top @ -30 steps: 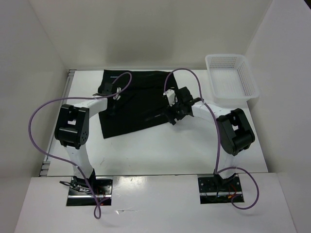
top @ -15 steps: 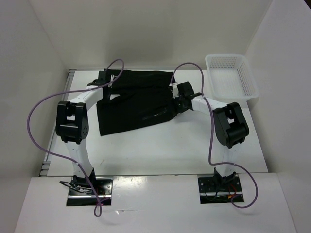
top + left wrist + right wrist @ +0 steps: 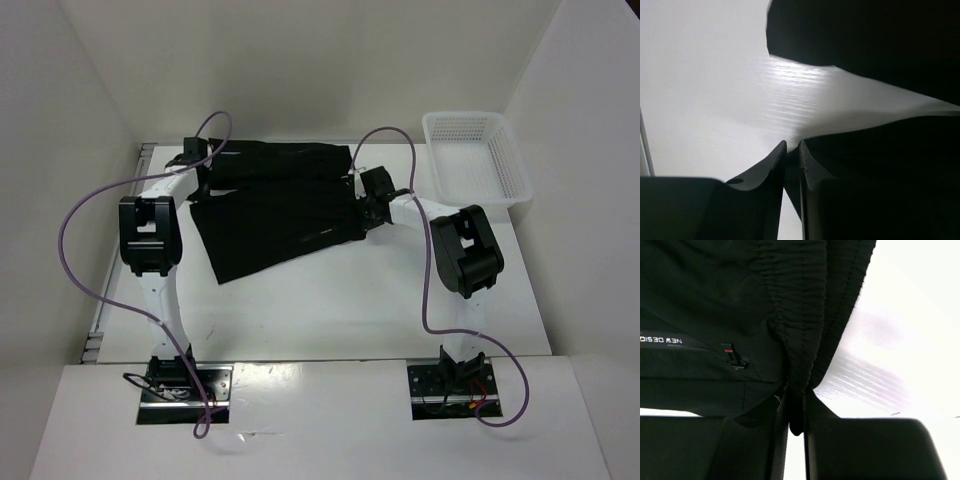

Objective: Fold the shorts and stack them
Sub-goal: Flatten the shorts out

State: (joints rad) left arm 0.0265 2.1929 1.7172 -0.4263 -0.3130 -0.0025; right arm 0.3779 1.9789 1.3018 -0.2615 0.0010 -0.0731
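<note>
Centrally, soft black shorts (image 3: pixel 275 205) show a gathered, ribbed waistband; left claw (image 3: pixel 791 146) and right claw (image 3: pixel 795 392) each pinch the fabric.

The left gripper (image 3: pixel 791 150) is reaching in from the bottom of the view. Its two dark fingers (image 3: pixel 771 162) are standing almost together, and a thin fold of black cloth is sitting pinched in the narrow slot between them. That cloth is running off to the right as a broad dark sheet of the shorts (image 3: pixel 885 165), its upper edge rising toward the right side. A second dark part of the shorts is filling the upper right corner, its lower left corner rounded. The white table (image 3: pixel 705 75) is showing on the left and between the two dark areas, with light glaring off it.
</note>
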